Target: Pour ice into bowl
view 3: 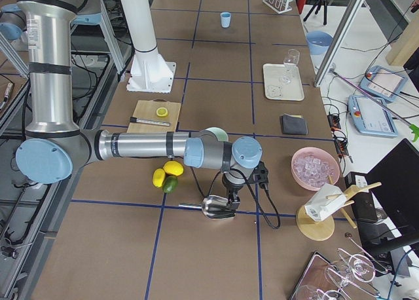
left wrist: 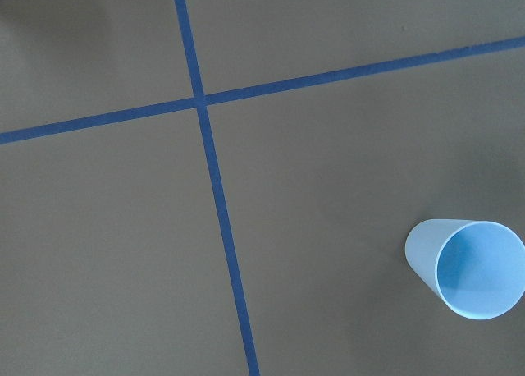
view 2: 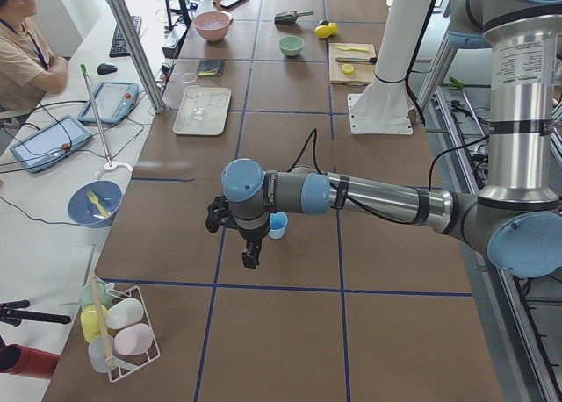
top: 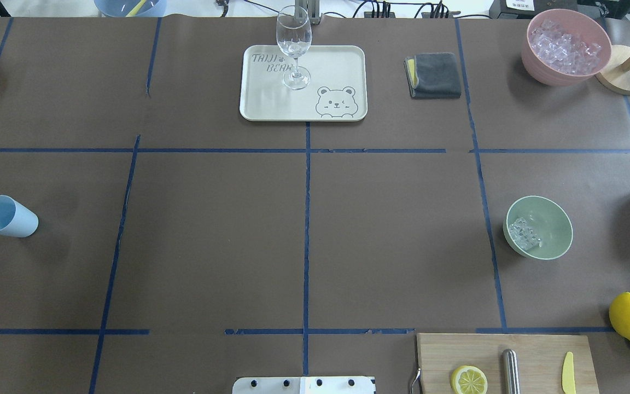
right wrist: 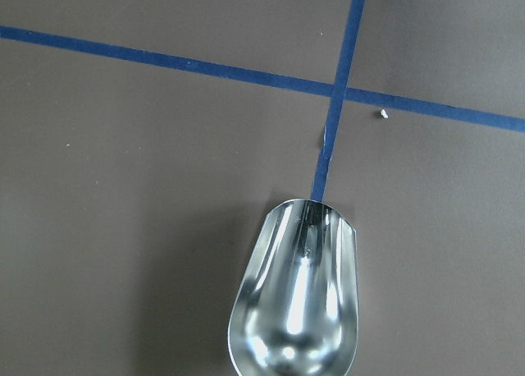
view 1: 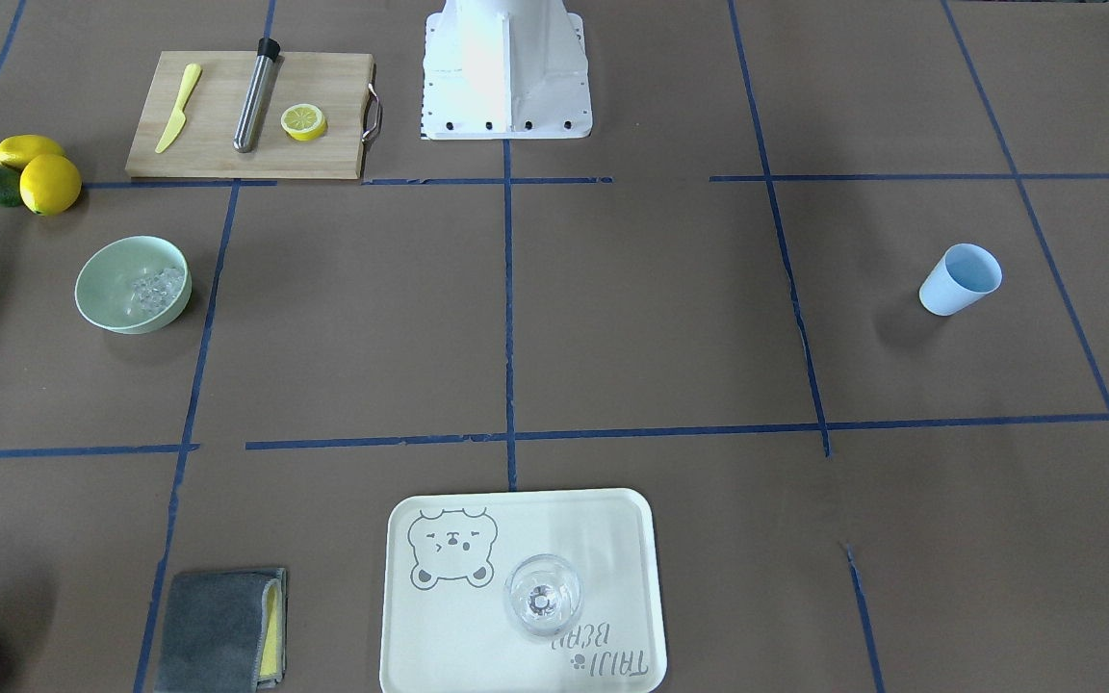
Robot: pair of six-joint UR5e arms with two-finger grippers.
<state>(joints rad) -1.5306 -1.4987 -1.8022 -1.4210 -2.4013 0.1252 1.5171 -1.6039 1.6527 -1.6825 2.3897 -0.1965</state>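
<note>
At the table's right end, in the side camera's view, the right arm reaches out low. Its right gripper (view 3: 229,194) hangs directly over a metal scoop (view 3: 218,207) that lies on the brown paper. I cannot tell whether the fingers are spread or closed, but they are not touching the scoop. In the right wrist view the scoop (right wrist: 297,298) sits at 6 o'clock with its shiny hollow facing up, its tip at a blue tape line.

The left gripper (view 2: 251,256) hangs well above the table, with a light blue cup (view 2: 278,226) at its 1 o'clock. Whether its fingers are spread or closed cannot be told either.

The bowl (view 3: 216,133) stands at 11 o'clock from the right gripper, apart from it and half hidden behind the forearm. From overhead the bowl (top: 554,221) is upright, pale mint and matte. The ice (top: 524,234) is a small heap of clear cubes against the inner wall at 8 o'clock.
</note>
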